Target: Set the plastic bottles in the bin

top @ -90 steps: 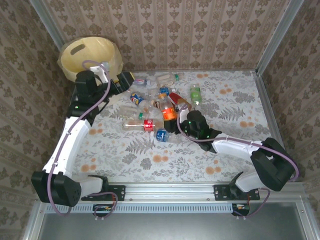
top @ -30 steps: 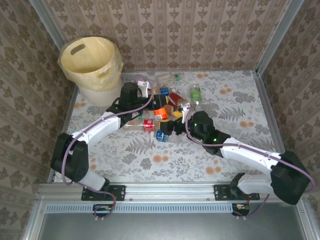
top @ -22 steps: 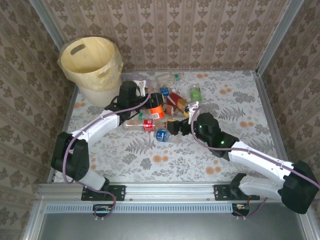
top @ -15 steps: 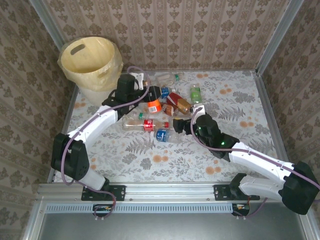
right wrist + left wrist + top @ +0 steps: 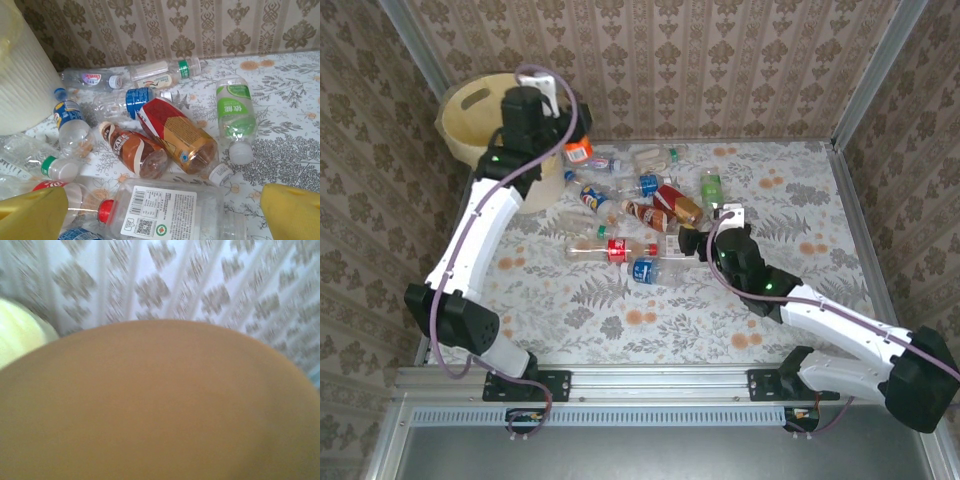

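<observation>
while our left hand [image 5: 565, 143] clamps an orange-labelled bottle [image 5: 579, 151] beside the bin [image 5: 461, 96], early release could miss; right hand [image 5: 160, 220] gapes.

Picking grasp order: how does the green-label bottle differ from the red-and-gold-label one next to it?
Colour: the green-label bottle is green and white, the red-and-gold-label bottle red and gold. Spacing: the green-label one lies alone on the cloth; the red-and-gold one seems to touch a brown-label bottle. Shared: both on their sides, white caps on.
</observation>
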Robot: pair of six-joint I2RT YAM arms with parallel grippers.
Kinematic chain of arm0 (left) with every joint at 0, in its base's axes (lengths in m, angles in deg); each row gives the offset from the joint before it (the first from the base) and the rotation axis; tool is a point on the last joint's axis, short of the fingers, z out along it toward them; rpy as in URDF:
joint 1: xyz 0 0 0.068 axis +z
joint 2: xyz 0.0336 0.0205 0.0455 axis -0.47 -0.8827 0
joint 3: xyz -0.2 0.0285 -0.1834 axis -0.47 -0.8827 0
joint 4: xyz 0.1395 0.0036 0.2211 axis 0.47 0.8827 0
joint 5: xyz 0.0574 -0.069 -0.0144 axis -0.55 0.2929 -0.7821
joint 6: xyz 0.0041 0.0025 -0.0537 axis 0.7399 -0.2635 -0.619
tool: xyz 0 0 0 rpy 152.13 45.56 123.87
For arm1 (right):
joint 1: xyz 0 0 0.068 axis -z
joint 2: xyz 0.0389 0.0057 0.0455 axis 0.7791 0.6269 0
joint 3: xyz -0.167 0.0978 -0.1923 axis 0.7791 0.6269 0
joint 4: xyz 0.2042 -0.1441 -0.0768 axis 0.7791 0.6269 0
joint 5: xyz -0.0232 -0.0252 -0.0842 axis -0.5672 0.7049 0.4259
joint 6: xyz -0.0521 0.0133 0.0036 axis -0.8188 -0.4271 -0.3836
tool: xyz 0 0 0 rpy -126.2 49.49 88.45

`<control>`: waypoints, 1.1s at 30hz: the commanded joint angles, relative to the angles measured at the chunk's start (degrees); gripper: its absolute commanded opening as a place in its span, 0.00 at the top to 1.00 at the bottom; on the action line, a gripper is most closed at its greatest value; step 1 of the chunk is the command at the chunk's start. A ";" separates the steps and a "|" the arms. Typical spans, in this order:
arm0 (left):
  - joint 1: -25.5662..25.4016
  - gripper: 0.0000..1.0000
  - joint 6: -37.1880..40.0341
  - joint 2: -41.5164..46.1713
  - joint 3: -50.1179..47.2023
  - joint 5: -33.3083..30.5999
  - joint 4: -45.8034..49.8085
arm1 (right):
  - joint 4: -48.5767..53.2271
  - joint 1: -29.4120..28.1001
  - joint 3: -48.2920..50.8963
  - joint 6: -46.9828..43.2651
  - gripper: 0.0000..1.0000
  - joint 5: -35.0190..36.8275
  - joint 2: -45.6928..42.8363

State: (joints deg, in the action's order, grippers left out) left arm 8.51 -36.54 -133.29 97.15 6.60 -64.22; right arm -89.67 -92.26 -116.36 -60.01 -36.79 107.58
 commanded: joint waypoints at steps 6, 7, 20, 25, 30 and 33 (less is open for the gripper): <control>5.63 0.51 11.75 -4.37 9.79 -10.30 -0.37 | -1.08 0.74 1.22 0.31 0.00 0.01 -2.31; 6.74 0.51 11.89 -5.34 11.16 -10.43 -0.35 | -1.01 0.74 1.13 0.27 0.00 -0.22 -2.15; 15.91 0.50 16.24 -20.22 25.75 -16.34 5.04 | -0.17 0.86 2.09 0.83 0.00 -1.31 -4.58; 19.29 0.51 10.75 -24.78 29.01 -13.09 10.13 | -0.18 0.84 2.18 1.14 0.00 -1.14 -4.76; 21.36 0.50 6.40 -28.79 31.10 -6.56 12.47 | -0.84 0.83 1.77 1.00 0.00 -0.96 -4.51; 21.33 0.49 6.53 -31.63 33.03 -4.69 14.03 | -0.24 0.83 1.41 1.20 0.00 -1.13 -4.54</control>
State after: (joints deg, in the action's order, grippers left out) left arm 30.28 -27.82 -163.17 127.27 -2.23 -52.81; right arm -89.72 -91.62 -114.74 -59.92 -37.49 103.84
